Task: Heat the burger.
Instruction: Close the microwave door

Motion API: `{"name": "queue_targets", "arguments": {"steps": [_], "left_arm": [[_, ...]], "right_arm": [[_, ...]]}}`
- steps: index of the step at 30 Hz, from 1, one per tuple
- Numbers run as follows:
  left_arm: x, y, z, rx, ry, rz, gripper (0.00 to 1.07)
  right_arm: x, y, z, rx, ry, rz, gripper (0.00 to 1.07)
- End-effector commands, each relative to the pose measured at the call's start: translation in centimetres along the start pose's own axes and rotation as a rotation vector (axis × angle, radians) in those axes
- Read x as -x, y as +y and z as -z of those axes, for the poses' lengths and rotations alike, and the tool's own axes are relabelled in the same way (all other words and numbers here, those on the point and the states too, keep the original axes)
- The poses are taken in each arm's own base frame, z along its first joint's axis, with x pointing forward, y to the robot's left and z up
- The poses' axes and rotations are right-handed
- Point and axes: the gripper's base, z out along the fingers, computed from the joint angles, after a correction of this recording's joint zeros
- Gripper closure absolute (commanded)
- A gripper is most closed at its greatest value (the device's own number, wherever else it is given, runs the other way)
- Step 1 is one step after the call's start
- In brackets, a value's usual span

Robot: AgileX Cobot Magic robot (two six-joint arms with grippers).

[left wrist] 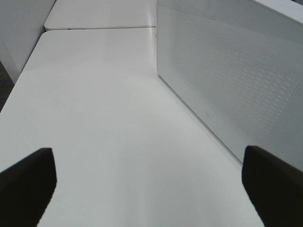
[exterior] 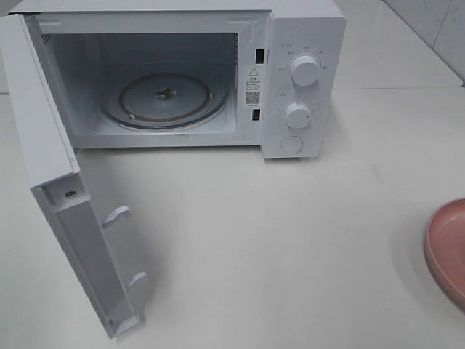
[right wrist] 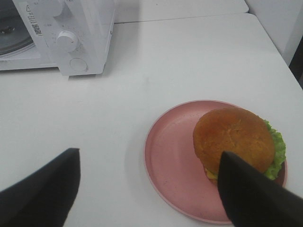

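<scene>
The round hamburger (right wrist: 234,139) with its matte, finely speckled orange-brown bun is sitting flat, bun dome facing up, on the far side of a smooth round pink plate (right wrist: 173,165); frilly green lettuce is poking out along one edge, and being round it is showing no long axis. The plate is resting on the plain white table (exterior: 290,240) — well apart from the boxy white microwave (exterior: 305,29), whose door (exterior: 51,182) is standing wide open with two latch hooks sticking out. Inside, a clear glass turntable (exterior: 166,98) is lying on the cavity floor. The control panel is carrying two ribbed white knobs (exterior: 304,70) above a round button; a warning triangle sticker and a QR code are showing on the frame, the small print too fine to read. The right gripper (right wrist: 147,189) is hovering with its dark fingers spread wide, one over the burger's near edge. The left gripper (left wrist: 147,189) is also standing apart, beside the door's perforated outer face.
</scene>
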Motion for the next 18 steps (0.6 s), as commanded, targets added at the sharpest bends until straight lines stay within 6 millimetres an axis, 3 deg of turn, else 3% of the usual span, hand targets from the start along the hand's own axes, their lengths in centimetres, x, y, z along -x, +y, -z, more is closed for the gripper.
{"name": "queue_targets", "arguments": {"steps": [1, 18], "left_arm": [[-0.15, -0.01, 0.21, 0.004, -0.028, -0.006, 0.07], [-0.14, -0.08, 0.21, -0.003, -0.029, -0.001, 0.07]], "right_arm": [[-0.18, -0.01, 0.32, 0.001, -0.033, 0.004, 0.31], [-0.18, -0.01, 0.32, 0.001, -0.033, 0.003, 0.31]]}}
